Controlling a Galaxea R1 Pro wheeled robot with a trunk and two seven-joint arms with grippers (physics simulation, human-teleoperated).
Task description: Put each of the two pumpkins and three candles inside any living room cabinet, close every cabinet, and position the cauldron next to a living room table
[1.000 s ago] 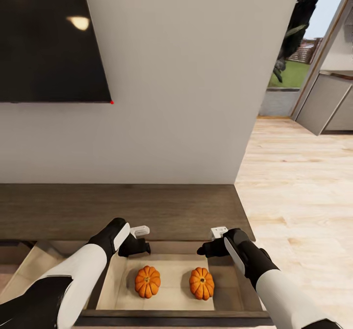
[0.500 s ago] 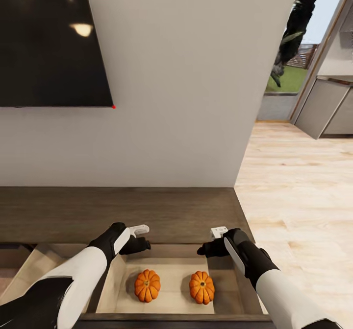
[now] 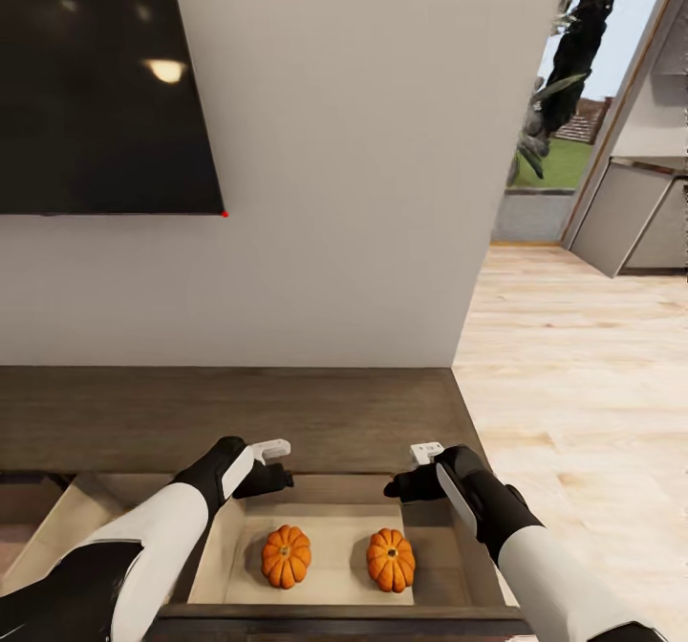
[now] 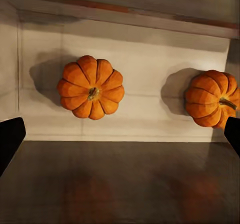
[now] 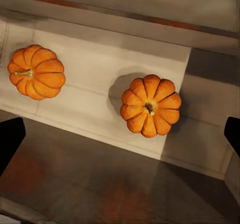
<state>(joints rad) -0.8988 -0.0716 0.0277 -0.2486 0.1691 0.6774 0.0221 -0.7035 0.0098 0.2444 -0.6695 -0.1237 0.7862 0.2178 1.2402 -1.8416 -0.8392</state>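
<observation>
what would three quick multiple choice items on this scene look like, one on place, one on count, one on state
1. Where do the pumpkins lie?
A. on the cabinet top
B. in the open drawer
C. on the floor

2. How many pumpkins show?
A. one
B. two
C. three

3. How is the left gripper?
A. open, holding nothing
B. shut on a pumpkin
C. shut on a candle

Key:
1 B: the left pumpkin and the right pumpkin rest on the pale floor of the drawer pulled out of the cabinet.
2 B: two orange pumpkins in the head view.
3 A: the left gripper hovers above the drawer, fingertips apart in its wrist view.
</observation>
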